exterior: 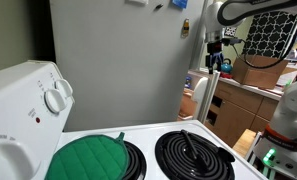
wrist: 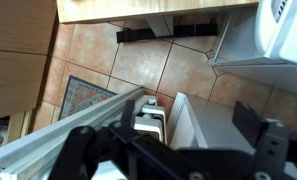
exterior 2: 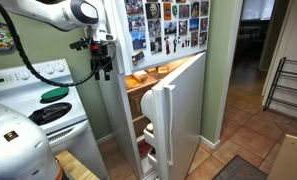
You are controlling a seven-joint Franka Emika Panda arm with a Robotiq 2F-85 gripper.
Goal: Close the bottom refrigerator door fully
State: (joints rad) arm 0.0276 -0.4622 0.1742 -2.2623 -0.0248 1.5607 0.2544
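Bottom refrigerator door [exterior 2: 178, 110] stands wide open, swung out over tile floor [exterior 2: 243, 140], outer side facing camera. From stove side, same door [exterior: 201, 100] shows as narrow white slab past fridge's grey side wall [exterior: 118, 60]. Gripper [exterior 2: 101, 66] hangs beside fridge's front corner, apart from door. Wrist view: fingers [wrist: 78, 150] spread wide, nothing between. Green pot holder [exterior: 88, 158] lies on stove burner.

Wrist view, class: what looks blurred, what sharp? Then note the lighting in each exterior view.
Wrist view: the pincer is a dark close-up blur; the floor tiles are sharper. In an exterior view the open fridge door is brightly lit white; in an exterior view the fridge side is flat grey shade.
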